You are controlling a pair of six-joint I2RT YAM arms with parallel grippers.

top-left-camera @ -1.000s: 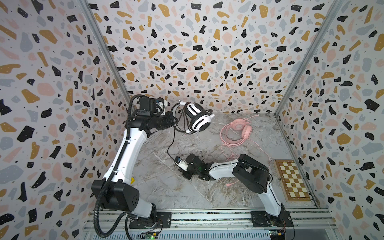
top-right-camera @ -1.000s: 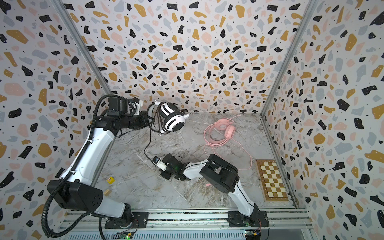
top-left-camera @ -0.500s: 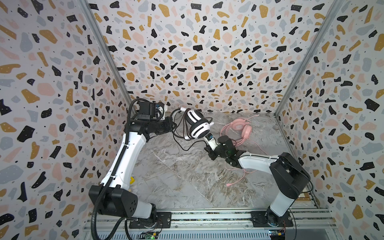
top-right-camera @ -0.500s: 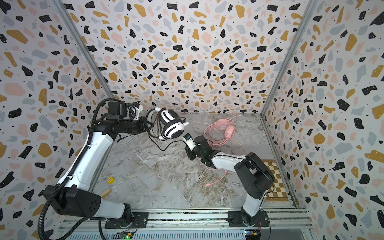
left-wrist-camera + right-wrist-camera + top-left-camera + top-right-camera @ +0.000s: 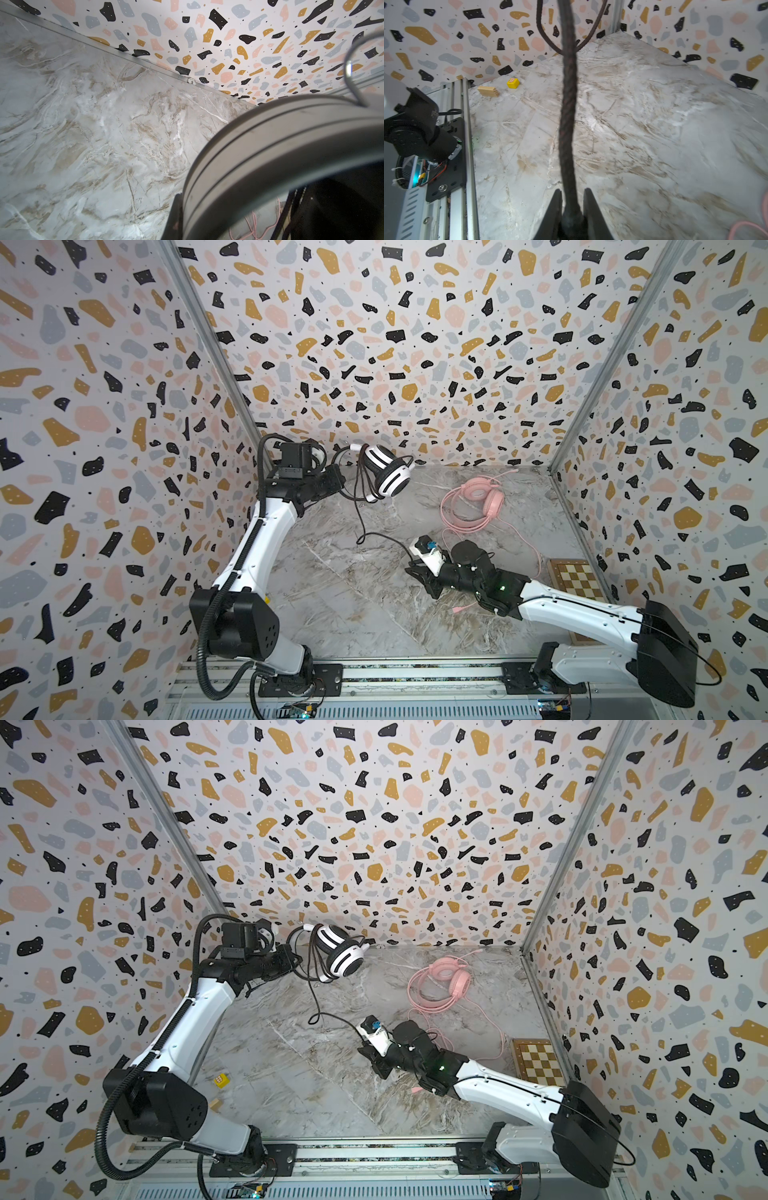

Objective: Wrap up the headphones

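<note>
Marble table (image 5: 353,614), two arms over it.

The left gripper (image 5: 338,485) is clamped on the band of the white headset (image 5: 388,475). It holds the headset in the air at back left, cups pointing toward the middle. In the left wrist view the band fills the frame right in front of the camera.

The right gripper (image 5: 572,205) is raised over mid-table with its jaws narrow, pinching the black cable (image 5: 568,104). The cable runs straight out from between the jaws.

The pink headset (image 5: 482,497) lies flat at back right and neither arm touches it. The pink cable (image 5: 536,556) loops loosely round it and trails toward the front.

In both top views a few black turns hang round the white headset near the band. From there the cable drops, curls just above the table and runs across to the right gripper.

Step, as I read it: mid-wrap on the white headset, one arm holding it, the other feeding cable. Pink one looks not yet started.

Next move calls for the right arm to carry its pinch up and round the headset for another turn. It needs to keep the cable taut enough that the hanging loops don't slip, while the left holds steady. The slack curl could snag.

A chessboard (image 5: 575,580) lies at the right edge. A wooden block (image 5: 488,91) and a yellow block (image 5: 222,1080) sit front left, well apart from the work.
</note>
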